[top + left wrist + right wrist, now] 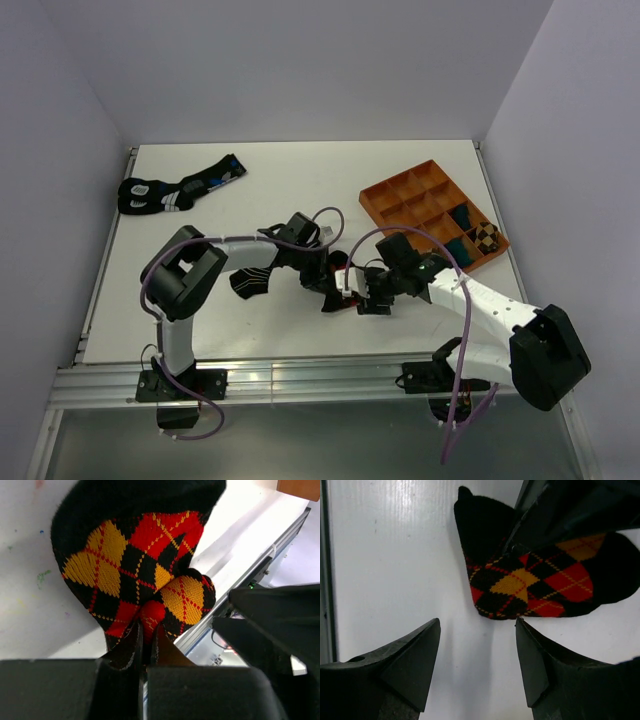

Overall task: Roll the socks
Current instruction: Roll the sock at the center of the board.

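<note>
The black sock with red and orange argyle diamonds [135, 565] lies bunched on the white table, and my left gripper [147, 630] is shut on a red fold at its near edge. From the right wrist, the same sock [540, 587] lies just beyond my right gripper [479, 625], which stands open over bare table with nothing between its fingers. In the top view the left gripper [323, 278] and right gripper [365, 297] meet at the table's middle front and mostly hide this sock. A short black sock [250, 282] lies just left of them, under the left arm.
An orange compartment tray [400, 195] at the back right holds rolled socks, among them a brown-checked bundle [486, 236]. Black socks with blue and white marks [175, 188] lie at the back left. A metal rail [300, 375] runs along the table's near edge.
</note>
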